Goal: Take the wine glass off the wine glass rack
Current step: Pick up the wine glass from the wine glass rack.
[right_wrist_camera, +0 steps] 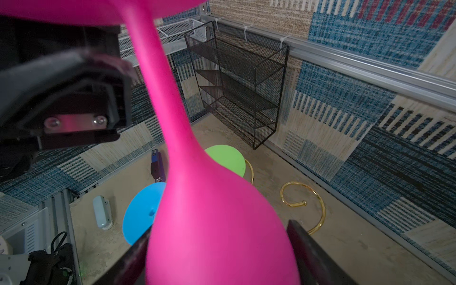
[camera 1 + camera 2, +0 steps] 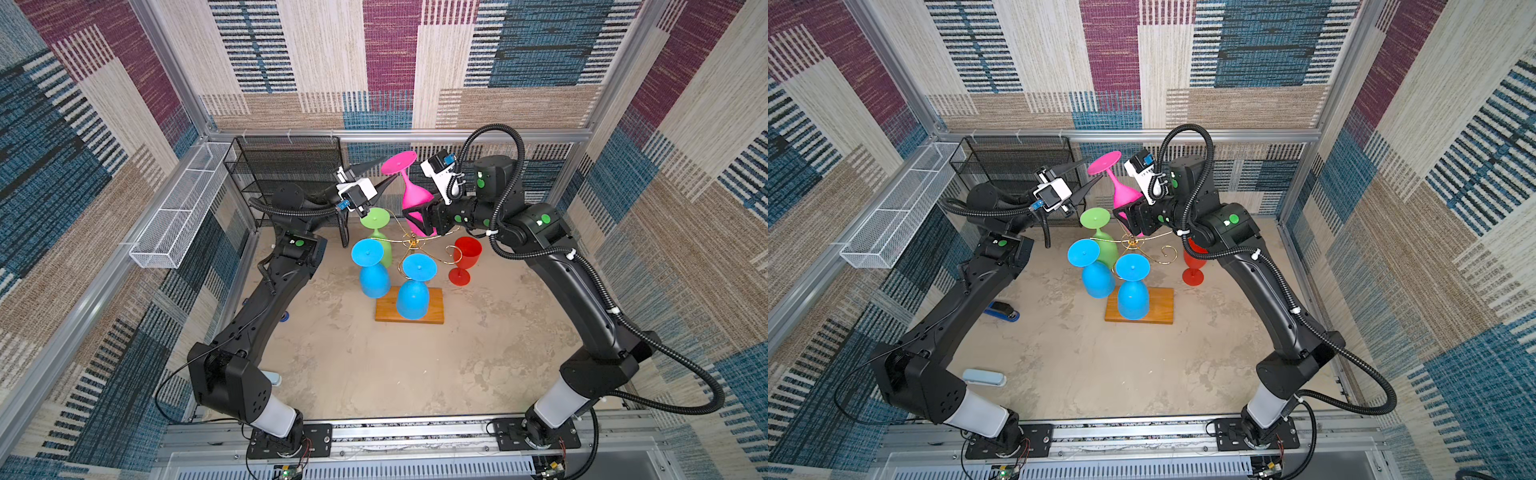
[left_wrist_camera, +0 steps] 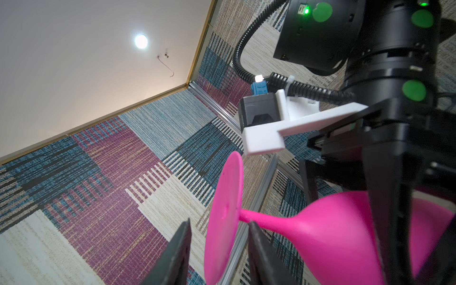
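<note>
My right end effector (image 2: pixel 417 218) is clamped across the bowl of the pink wine glass (image 2: pixel 411 193), one finger on each side. The glass is foot-up and tilted, lifted above the curled gold arms of the wine glass rack (image 2: pixel 434 307). Its mouth sits low near the rack's hub, and I cannot tell whether it is clear of the wire.

My left end effector (image 3: pixel 219 224) is spread, with its two black fingers (image 3: pixel 177 249) on either side of the pink foot disc. One finger is close against the stem and the other stands apart from the disc.

A green glass (image 2: pixel 376 218) and two blue glasses (image 2: pixel 368 253) hang upside down from the rack. A red glass (image 2: pixel 467 251) stands upright on the worktop (image 2: pixel 374 365) just beside it.

The black mesh shelf (image 2: pixel 291 166) and white wire tray (image 2: pixel 178 216) hang on the walls.

Plain green dots (image 2: pixel 545 219) mark my arm joints. A blue stapler (image 2: pixel 1003 311) lies on the worktop, and the print on it is too small to read.
</note>
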Controlling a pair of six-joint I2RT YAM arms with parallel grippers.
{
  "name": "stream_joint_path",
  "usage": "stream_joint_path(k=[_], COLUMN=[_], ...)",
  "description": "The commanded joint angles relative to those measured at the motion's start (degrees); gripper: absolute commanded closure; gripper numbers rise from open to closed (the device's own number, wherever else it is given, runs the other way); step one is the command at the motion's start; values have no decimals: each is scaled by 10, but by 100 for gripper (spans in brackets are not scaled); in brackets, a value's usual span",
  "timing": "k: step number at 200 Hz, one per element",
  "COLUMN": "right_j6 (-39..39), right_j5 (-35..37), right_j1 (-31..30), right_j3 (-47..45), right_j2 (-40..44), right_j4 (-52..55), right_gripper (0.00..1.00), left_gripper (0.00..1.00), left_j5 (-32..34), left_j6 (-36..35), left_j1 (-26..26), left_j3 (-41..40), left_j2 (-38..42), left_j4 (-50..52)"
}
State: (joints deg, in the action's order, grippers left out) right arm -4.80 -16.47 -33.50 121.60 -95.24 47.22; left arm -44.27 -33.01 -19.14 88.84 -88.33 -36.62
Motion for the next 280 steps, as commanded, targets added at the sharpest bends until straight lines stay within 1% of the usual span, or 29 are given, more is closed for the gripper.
stream_joint_path(k=[1,30,52,59,87,94,106,118,142,162,181,202,223,236,240,254,257,280], right_j6=[7,8,10,9,13,15,17,19,21,21,21,22,21,20,19,20,20,29], right_j5=[-9,-10,-10,-10,-17,-19,-21,-21,-33,-43,-31,-10,9,21,24,41,46,73], right_j1=[-3,-5,-5,-5,-5,-5,-5,-6,-6,-5,-5,-5,-6,-5,-6,-5,-4,-3], right_j3=[0,-4,-4,-6,-16,-17,-18,-19,-39,-70,-111,-156,-214,-253,-264,-296,-317,-393], right_j2=[-1,-3,-3,-2,4,5,6,8,25,49,79,121,178,217,232,275,285,347], right_j4=[-13,-13,-16,-16,-30,-33,-36,-40,-64,-97,-136,-190,-254,-292,-303,-336,-343,-394], right_gripper=[49,49,49,49,49,47,43,35,17,8,0,1,1,1,1,1,1,1], left_gripper=[62,69,77,80,100,100,100,100,100,100,100,100,100,100,100,100,100,100], left_j5=[-6,-1,1,5,17,21,31,41,62,71,73,78,97,106,128,149,154,190], left_j6=[-27,-27,-34,-36,-36,-33,-29,-29,-20,1,29,80,149,180,187,217,225,300], left_j1=[-1,-2,-2,-2,-2,-2,-2,-1,1,5,10,19,29,31,32,33,34,40], left_j3=[3,3,5,4,0,-1,-3,-4,-4,-9,-22,-36,-56,-70,-74,-92,-96,-117], left_j2=[4,4,4,5,7,9,9,10,13,17,22,26,28,31,33,39,41,53], left_j4=[9,6,9,9,1,-2,-13,-17,-16,-24,-36,-58,-88,-93,-93,-98,-100,-104])
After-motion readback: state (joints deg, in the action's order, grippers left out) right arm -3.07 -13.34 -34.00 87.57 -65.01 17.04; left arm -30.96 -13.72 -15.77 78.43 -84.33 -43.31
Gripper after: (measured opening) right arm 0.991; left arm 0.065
